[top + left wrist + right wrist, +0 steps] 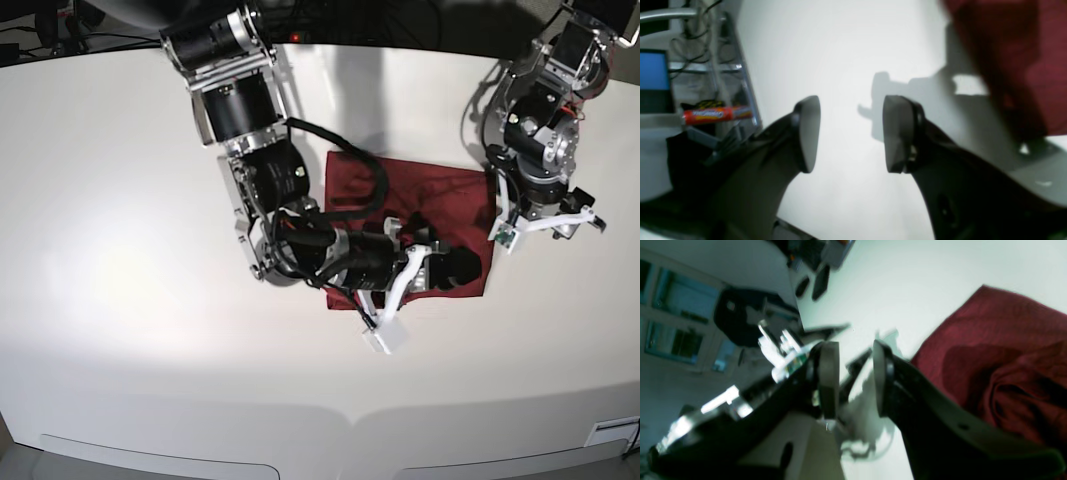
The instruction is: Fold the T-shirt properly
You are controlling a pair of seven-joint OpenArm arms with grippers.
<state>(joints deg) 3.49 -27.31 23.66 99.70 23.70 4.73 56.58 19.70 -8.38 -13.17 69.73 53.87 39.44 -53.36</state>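
On the left of the base view, the right gripper (455,266) is reaching out high over the T-shirt (440,185). Its fingers are sitting a little way apart with nothing between them, and the dark red cloth is lying below them. The T-shirt is lying in a small folded pile in the middle of the white table (120,300), with a bunched-up lump on top. Over on the right, the left gripper (573,225) is hanging by the shirt's edge with its fingers part open and empty. If an arm is pulling back too low, it might be dragging the lump along and messing up the fold. The thin cloth is looking easy to snag.
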